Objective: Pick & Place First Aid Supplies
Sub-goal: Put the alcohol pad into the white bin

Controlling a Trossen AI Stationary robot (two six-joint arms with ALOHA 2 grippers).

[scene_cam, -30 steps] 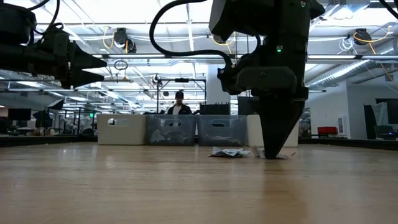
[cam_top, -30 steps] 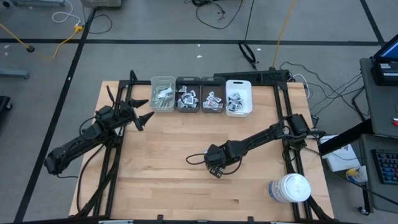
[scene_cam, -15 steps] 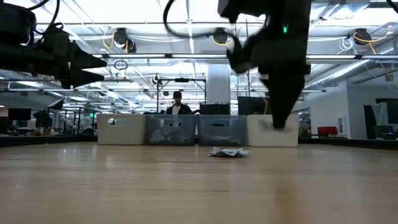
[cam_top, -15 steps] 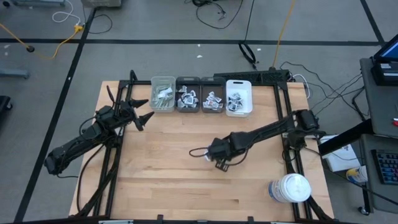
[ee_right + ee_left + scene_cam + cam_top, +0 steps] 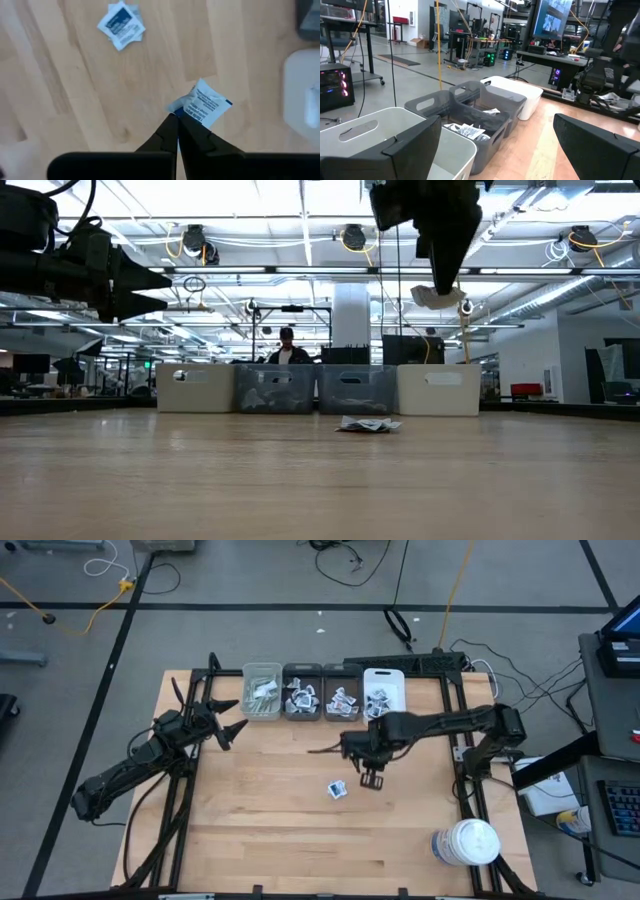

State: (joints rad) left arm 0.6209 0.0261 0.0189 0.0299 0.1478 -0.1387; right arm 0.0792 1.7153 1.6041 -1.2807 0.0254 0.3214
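My right gripper [image 5: 372, 778] hangs high over the middle of the table, shut on a small white sachet with blue print [image 5: 202, 107]; the low view shows the sachet [image 5: 437, 297] under the fingers [image 5: 441, 265]. A second sachet [image 5: 337, 789] lies flat on the wood just left of the gripper, seen also in the wrist view [image 5: 121, 25] and the low view [image 5: 368, 424]. My left gripper [image 5: 232, 718] waits open near the left end of the bin row, its two fingers spread wide in its wrist view [image 5: 495, 145]. My right gripper pinches the sachet by one corner [image 5: 181, 113] between its two fingertips. The fingers point down from above. The sachet is lifted clear of the table and sticks out below the tips.
Four small bins stand in a row at the far edge: a pale one [image 5: 262, 690], two grey ones [image 5: 302, 693] [image 5: 342, 698] and a white one [image 5: 384, 695], all holding supplies. A large white round jar [image 5: 467, 842] sits at the near right corner.
My right gripper has risen from the table top with the sachet between its shut fingers, moving toward the far edge and a little right. The sachet is now lifted clear. The other sachet has stayed where it lay.
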